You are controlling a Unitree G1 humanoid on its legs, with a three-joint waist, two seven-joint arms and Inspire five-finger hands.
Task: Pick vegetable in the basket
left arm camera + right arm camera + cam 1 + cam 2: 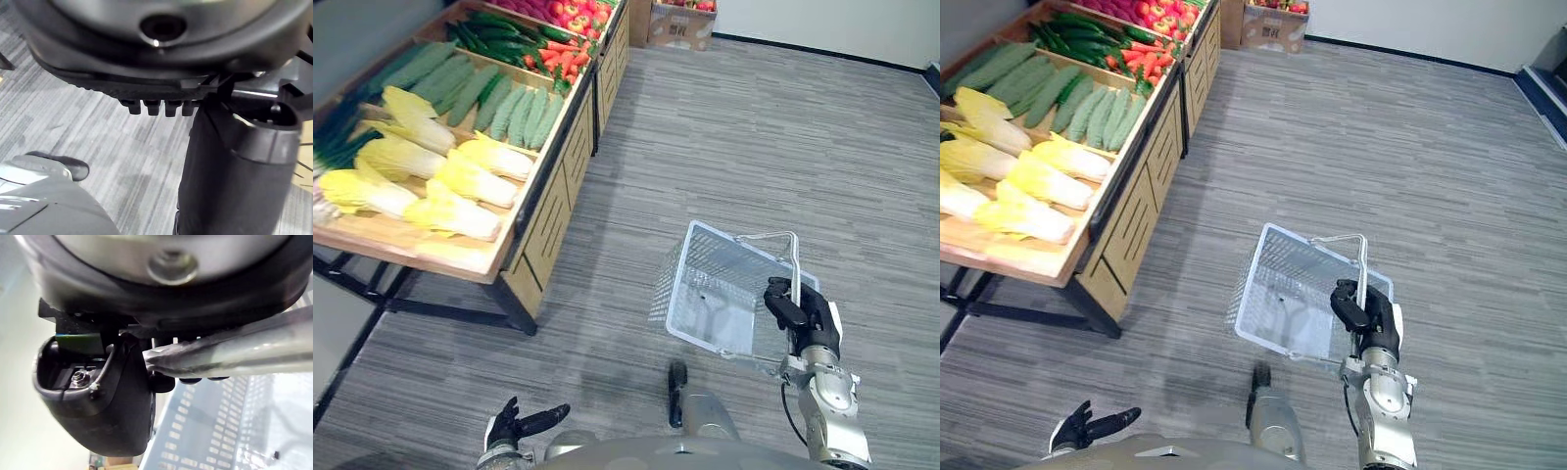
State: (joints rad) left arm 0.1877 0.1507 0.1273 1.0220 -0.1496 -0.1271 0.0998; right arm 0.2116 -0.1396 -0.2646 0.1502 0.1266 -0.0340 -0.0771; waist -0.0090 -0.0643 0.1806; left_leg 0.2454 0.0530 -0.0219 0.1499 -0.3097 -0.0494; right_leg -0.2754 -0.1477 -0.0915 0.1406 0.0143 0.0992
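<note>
Pale yellow leafy cabbages point(475, 181) in rows on slatted wooden counter point(548, 211), long green cucumbers point(509, 108) just behind. Guessing lightish, soft leaves, bruise easy, so grab round thick firm middle, not leaf tips. White plastic basket point(700, 284) looks empty, well apart from counter. Right hand point(798, 308) curled round its metal handle point(773, 236). Left hand point(514, 423) low, fingers loose and spread, holding nothing.
</note>
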